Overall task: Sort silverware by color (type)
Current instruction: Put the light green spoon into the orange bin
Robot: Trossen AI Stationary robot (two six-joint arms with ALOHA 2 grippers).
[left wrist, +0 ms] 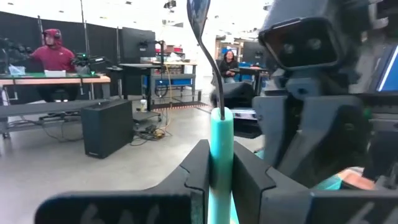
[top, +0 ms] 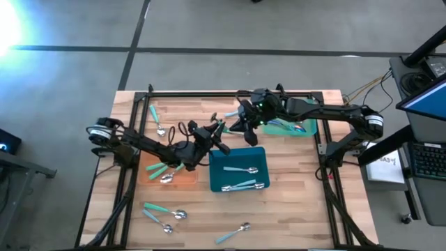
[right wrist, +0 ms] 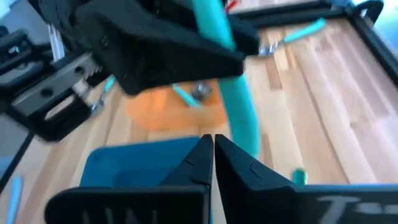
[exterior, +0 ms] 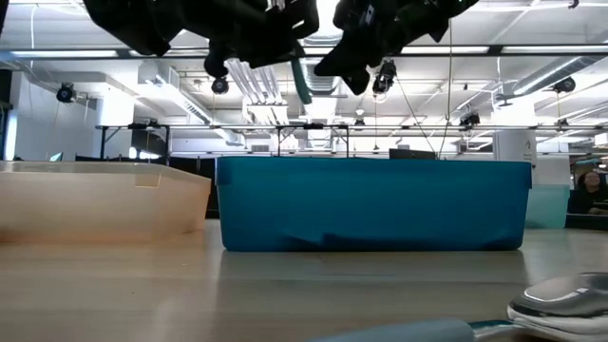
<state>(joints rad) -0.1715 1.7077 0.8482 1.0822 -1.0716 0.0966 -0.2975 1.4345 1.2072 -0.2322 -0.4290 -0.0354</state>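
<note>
With the left gripper clenched on a teal-handled silver spoon and the empty right gripper pinched closed beside it, they might collide.

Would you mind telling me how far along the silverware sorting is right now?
Partly done. The orange tray, blue tray and green tray already hold pieces. In hand: the left tool is shut on a teal-handled utensil above the table, the right tool shut beside it. Left: loose spoons near the front edge and other utensils at the back.
</note>
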